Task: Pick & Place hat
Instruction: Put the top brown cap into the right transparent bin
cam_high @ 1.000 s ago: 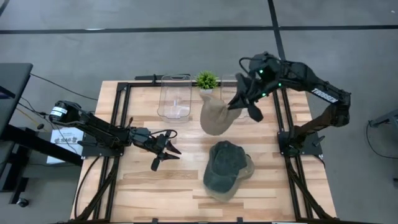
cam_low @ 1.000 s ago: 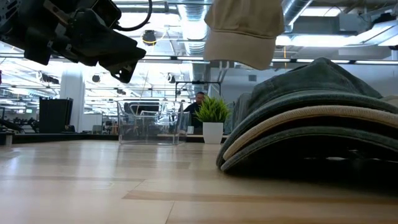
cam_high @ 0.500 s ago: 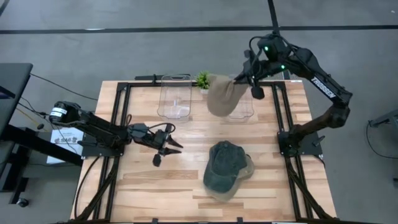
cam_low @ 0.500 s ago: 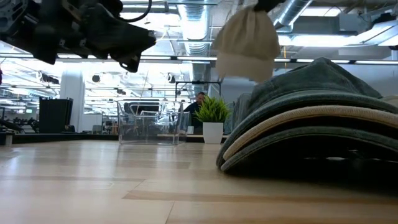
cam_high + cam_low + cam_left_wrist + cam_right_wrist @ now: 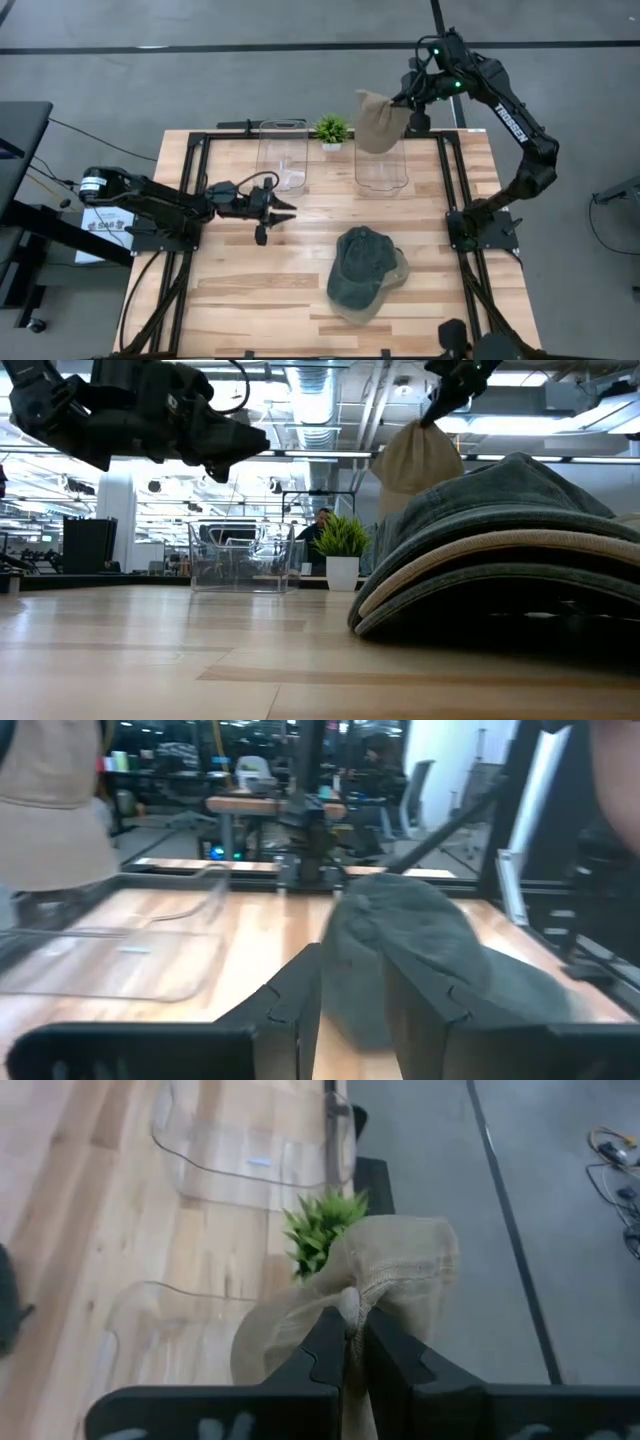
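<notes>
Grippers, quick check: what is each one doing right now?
Left gripper: open, empty, above the table.
Right gripper: shut on the tan hat, held over the clear bin.

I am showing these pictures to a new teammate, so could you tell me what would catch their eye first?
First, the tan hat dangling high over the right clear bin at the table's back, pinched in the shut right gripper. Next, the stack of hats, a dark green one on top, at the front right. The left gripper hovers empty left of centre.
</notes>
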### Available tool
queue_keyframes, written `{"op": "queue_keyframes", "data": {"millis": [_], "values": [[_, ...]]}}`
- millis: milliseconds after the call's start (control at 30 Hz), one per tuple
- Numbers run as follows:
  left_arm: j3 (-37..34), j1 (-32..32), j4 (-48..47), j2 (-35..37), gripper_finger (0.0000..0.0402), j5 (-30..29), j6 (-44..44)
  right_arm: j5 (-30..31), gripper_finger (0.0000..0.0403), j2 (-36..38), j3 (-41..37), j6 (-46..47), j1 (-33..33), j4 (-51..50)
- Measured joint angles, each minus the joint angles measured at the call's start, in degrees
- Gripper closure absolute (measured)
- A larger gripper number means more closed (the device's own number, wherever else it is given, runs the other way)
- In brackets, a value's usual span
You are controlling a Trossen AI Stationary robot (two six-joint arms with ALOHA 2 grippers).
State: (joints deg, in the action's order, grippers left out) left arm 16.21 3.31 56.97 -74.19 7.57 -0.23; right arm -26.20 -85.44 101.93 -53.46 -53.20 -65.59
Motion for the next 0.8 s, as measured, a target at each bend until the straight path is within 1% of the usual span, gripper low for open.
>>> {"op": "queue_keyframes", "data": {"millis": [167,367,533,667,800], "values": [[0.0,3.1,0.1,0.0,0.0304,0.0,0.0,1.0,0.0392,-0.2,0.0,-2.2,-1.7,0.0],[0.0,5.3,0.1,0.0,0.0304,0.0,0.0,1.3,0.0392,-0.2,0.0,-5.0,-1.7,0.1],[1.0,7.4,0.6,0.0,0.0304,0.0,0.0,1.3,0.0392,-0.2,0.0,-7.1,-1.7,2.2],[2.0,9.0,0.6,0.0,0.0304,0.0,0.0,1.3,0.0392,-0.2,0.0,-8.8,-2.6,0.4],[2.2,9.9,0.6,0.0,0.0304,0.0,1.7,0.5,0.0392,-1.6,-1.9,-9.5,-4.0,0.7]]}}
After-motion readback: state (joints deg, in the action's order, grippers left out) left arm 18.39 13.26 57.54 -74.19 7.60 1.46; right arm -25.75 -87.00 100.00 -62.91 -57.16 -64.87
